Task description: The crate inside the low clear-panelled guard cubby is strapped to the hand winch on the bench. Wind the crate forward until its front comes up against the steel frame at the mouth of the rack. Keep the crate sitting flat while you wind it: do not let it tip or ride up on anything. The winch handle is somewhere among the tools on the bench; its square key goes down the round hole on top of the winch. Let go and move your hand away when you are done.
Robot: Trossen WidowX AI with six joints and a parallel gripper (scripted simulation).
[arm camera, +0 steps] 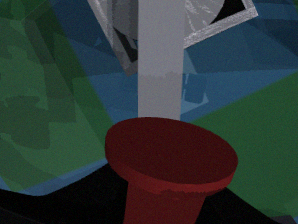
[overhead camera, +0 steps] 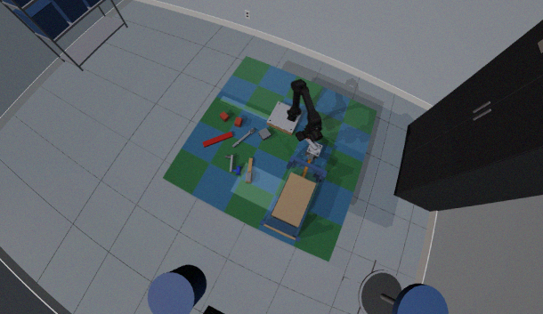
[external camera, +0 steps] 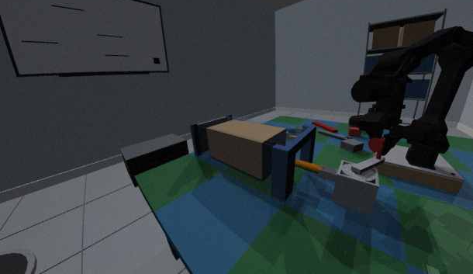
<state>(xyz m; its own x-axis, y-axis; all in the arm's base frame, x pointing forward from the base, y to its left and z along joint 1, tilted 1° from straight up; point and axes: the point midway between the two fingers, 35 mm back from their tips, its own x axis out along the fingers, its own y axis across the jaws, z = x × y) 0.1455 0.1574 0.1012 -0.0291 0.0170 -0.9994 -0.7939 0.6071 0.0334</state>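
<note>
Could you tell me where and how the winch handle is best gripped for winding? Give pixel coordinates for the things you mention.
Grip the upright red knob [external camera: 376, 145] [arm camera: 171, 150] at the handle's [external camera: 368, 165] [arm camera: 160, 75] free end, probably from above: its stem narrows below a wide round cap, letting fingers close around it.

The black arm rose from its base, arched over at the elbow and reached down, its forearm sloping to a lowered wrist. The hand [overhead camera: 307, 139] [external camera: 377, 142] was closed firmly around something between its fingers.

We see a crate [overhead camera: 294, 199] [external camera: 243, 140] of matt, cardboard-brown board, a smooth-looking red knob [overhead camera: 308, 140] [external camera: 376, 145] [arm camera: 170, 151] and a dull metallic-grey winch [overhead camera: 312, 150] [external camera: 355, 193] [arm camera: 202, 15].
</note>
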